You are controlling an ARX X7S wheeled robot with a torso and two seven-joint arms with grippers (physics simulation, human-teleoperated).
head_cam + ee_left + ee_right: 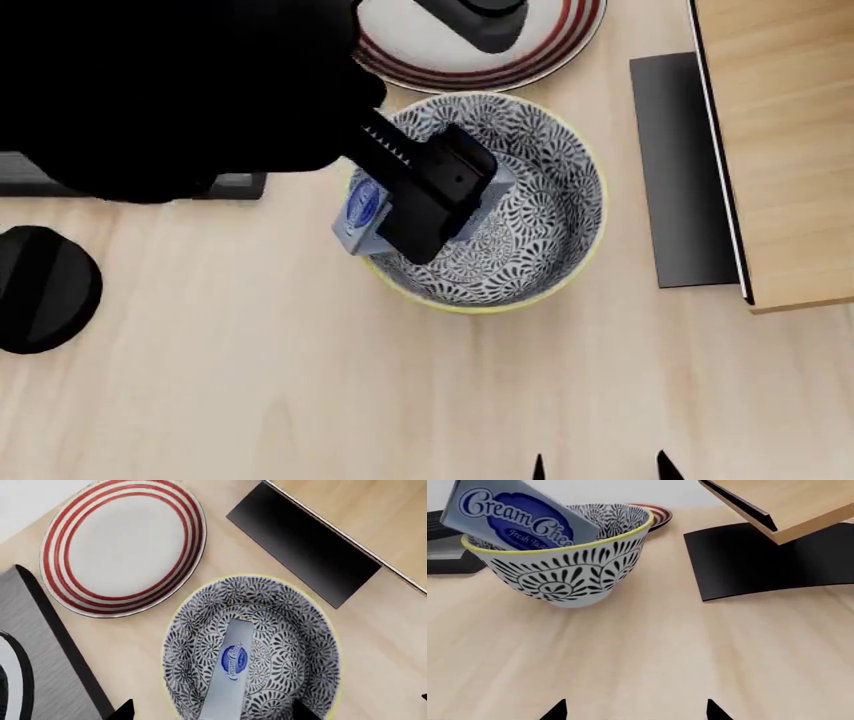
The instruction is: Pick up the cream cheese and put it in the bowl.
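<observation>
The cream cheese (230, 670), a silver-grey box with a blue oval label, stands tilted inside the blue-and-white floral bowl (293, 630). In the head view the cream cheese (360, 212) leans on the near-left rim of the bowl (541, 215). In the right wrist view the cream cheese (514, 515) sticks up above the yellow rim of the bowl (567, 562). My left gripper (212, 711) hovers over the bowl, jaws wide open with gaps on both sides of the box; it also shows in the head view (424, 205). My right gripper (635, 711) is open and empty, low over the table, in front of the bowl.
A red-striped white plate (123, 545) lies just behind the bowl. A black mat (681, 170) and a raised wooden board (781, 150) lie to the bowl's right. A black round object (40, 290) and a grey-black block (40, 650) are at the left.
</observation>
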